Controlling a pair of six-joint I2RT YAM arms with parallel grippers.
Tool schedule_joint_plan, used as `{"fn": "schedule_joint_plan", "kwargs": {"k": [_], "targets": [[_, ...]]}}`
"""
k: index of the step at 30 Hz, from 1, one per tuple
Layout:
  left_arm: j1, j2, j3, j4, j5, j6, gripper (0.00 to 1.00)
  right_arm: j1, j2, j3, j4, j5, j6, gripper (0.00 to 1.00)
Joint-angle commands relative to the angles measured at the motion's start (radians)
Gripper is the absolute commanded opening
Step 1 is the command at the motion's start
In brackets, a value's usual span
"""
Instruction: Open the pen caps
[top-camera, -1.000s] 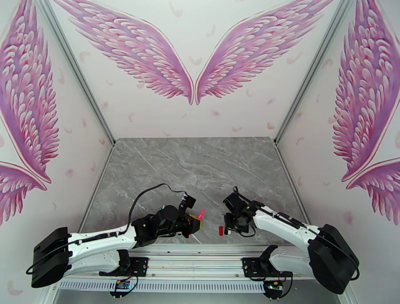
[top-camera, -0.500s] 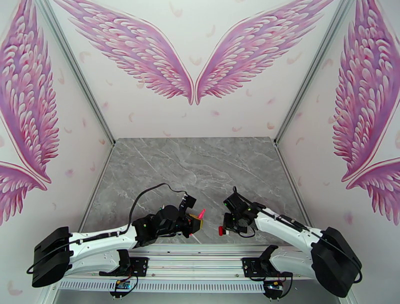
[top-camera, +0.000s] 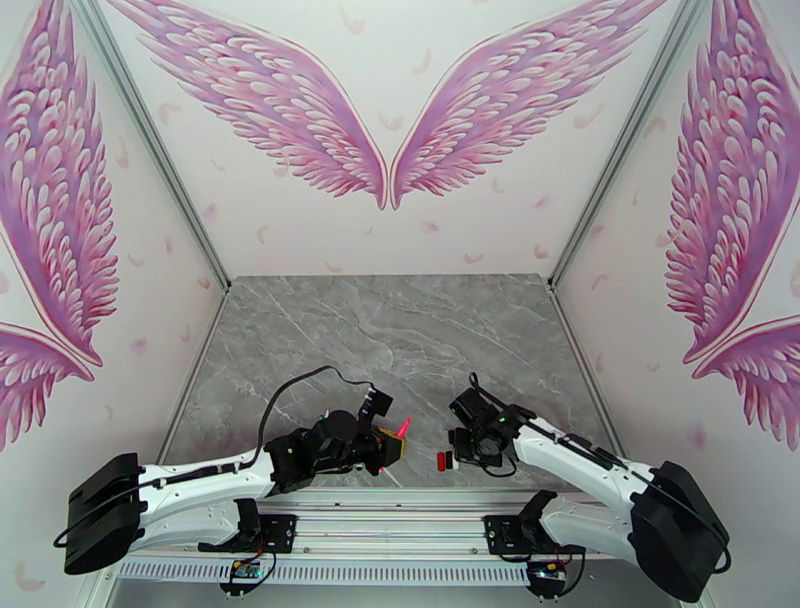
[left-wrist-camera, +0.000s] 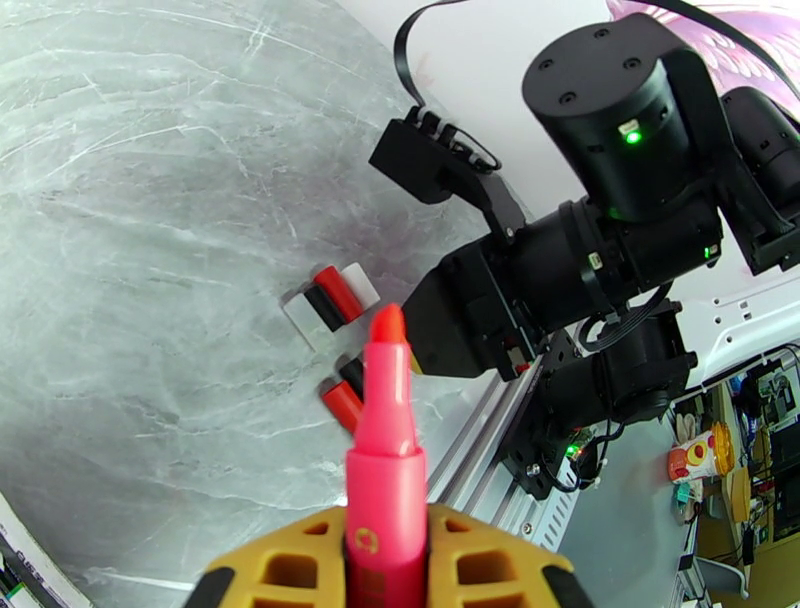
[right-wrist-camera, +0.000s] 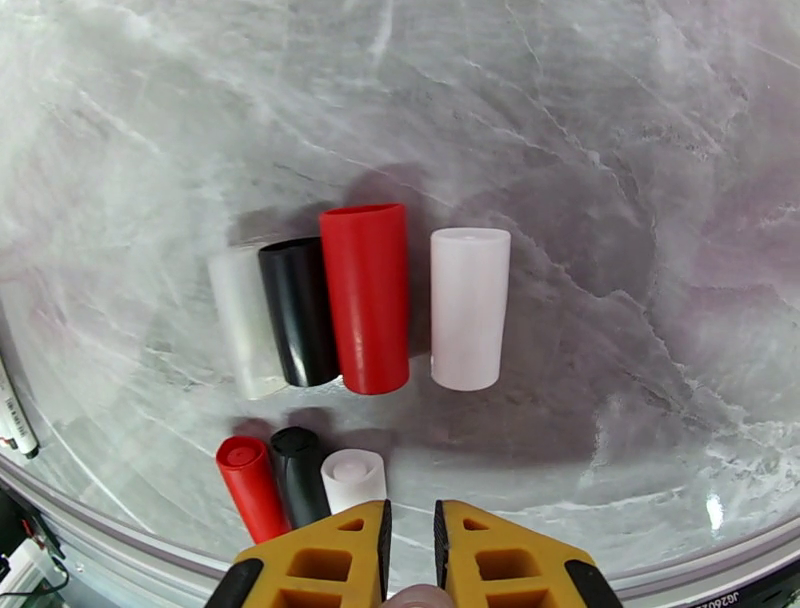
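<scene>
The pink pen (left-wrist-camera: 385, 470) is standing bare-tipped in the left tool (left-wrist-camera: 385, 545), which is clamping its barrel. A pinkish rounded shape, probably the pink cap (right-wrist-camera: 405, 598) pulled from it, is sitting between the nearly closed fingers of the right tool (right-wrist-camera: 410, 530). Over the past second the right arm has been dipping and sliding that tool in above the loose caps (right-wrist-camera: 366, 298), while the left arm has been holding still. These caps are whitish, black, red and white cylinders lying side by side, with three smaller ones just nearer. Judging by this, the pen is opened and its cap is heading for the pile. The caps are lying close to the near edge of the surface (top-camera: 400, 330), with the metal rail (top-camera: 400, 505) just beyond, so room toward the bases is running out. Bare marble is lying open to the right of the row and across the far half.
</scene>
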Motion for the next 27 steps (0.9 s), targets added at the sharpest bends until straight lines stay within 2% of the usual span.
{"fn": "schedule_joint_plan", "kwargs": {"k": [1,21,27], "targets": [[0.005,-0.003,0.003,-0.002,0.008,0.004,0.05,0.008,0.02,0.005,0.03,0.027,-0.042,0.13],[0.005,0.025,0.026,-0.005,0.013,0.004,0.05,0.007,0.061,0.013,0.019,0.027,-0.069,0.28],[0.005,0.027,0.022,-0.003,0.013,0.001,0.05,0.006,0.056,0.017,0.016,0.027,-0.068,0.28]]}}
